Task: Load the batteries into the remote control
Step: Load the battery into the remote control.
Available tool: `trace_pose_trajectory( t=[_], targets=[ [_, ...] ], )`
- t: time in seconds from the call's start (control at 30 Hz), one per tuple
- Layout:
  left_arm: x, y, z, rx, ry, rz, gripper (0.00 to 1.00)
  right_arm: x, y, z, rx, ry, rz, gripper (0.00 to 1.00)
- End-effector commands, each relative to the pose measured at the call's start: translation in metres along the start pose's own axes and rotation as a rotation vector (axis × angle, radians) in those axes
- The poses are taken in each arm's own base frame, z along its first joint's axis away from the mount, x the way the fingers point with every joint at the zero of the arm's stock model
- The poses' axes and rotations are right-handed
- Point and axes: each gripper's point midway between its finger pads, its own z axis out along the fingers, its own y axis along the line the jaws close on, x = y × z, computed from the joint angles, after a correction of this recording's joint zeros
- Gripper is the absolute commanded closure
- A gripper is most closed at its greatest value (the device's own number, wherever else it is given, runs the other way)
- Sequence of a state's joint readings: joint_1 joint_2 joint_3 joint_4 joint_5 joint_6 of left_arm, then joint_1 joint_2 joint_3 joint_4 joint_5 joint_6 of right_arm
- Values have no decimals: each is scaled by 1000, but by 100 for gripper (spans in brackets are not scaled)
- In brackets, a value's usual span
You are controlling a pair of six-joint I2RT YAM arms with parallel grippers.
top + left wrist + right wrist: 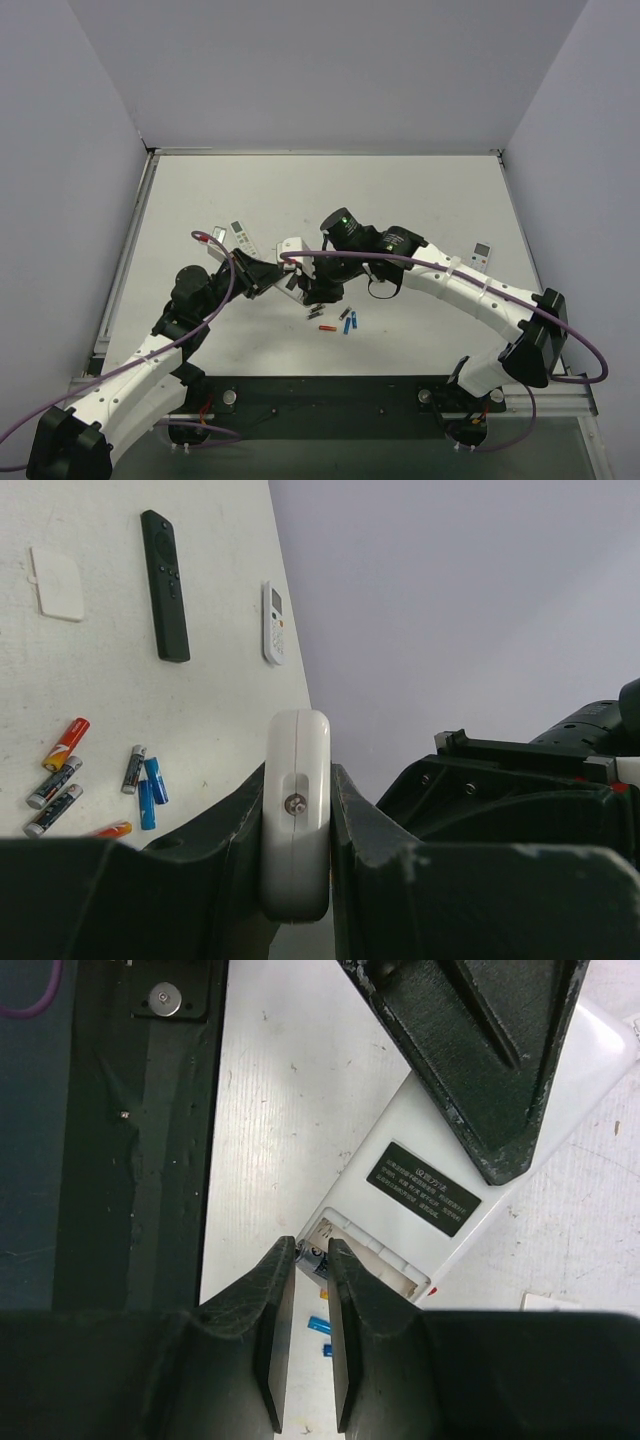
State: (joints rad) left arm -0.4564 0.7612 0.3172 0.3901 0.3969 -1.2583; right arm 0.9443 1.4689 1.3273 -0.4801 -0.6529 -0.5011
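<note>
The left gripper is closed tight on the remote control and grips its front and back faces. The right gripper, almost closed, pinches a battery right at the remote's open compartment — other batteries lie loose on the table.

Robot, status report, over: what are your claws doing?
Left claw clamps remote control. Right claw pinches a battery at its open compartment. Spare batteries loose on table.
</note>
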Motion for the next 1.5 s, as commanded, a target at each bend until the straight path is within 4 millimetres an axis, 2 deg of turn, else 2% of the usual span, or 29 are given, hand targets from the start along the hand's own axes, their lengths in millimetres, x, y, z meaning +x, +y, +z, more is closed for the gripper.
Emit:
trace_pose_trajectory(
  t=[0.0, 0.13, 0.37, 0.73, 0.93, 1.07, 1.17, 1.27, 1.3, 1.37, 1.4, 1.47],
  targets=[
    [-14, -56, -4, 156, -35, 51, 100, 18, -3, 8, 12, 60, 1, 88],
    [-16, -61, -5, 166, -34, 44, 100, 33, -4, 11, 18, 105, -8, 94],
    [-19, -70, -7, 183, -31, 40, 100, 51, 0, 13, -8, 163, -15, 98],
    [-21, -86, -11, 229, -26, 10, 100, 80, -16, 21, 70, 275, -7, 100],
    [-22, -82, -14, 227, -42, -11, 100, 73, -23, 26, 132, 210, 2, 100],
    [-22, -73, -13, 203, -51, 15, 100, 55, -21, 22, 139, 143, 24, 100],
    [-26, -57, -11, 148, -89, 77, 100, 29, -17, 13, 156, 42, 61, 92],
    [-30, -30, -10, 60, -119, 148, 100, 0, -16, -6, 205, -75, 112, 78],
    [-30, -26, -10, 52, -127, 166, 100, -3, -18, -10, 227, -92, 137, 68],
    [-30, -10, -10, 21, -142, 184, 100, -6, -27, -20, 300, -113, 214, 60],
    [-31, -8, -10, 24, -152, 194, 100, -4, -31, -24, 331, -113, 242, 52],
    [-29, 7, -11, -5, -160, 194, 100, 7, -42, -33, 403, -110, 326, 45]
  ],
)
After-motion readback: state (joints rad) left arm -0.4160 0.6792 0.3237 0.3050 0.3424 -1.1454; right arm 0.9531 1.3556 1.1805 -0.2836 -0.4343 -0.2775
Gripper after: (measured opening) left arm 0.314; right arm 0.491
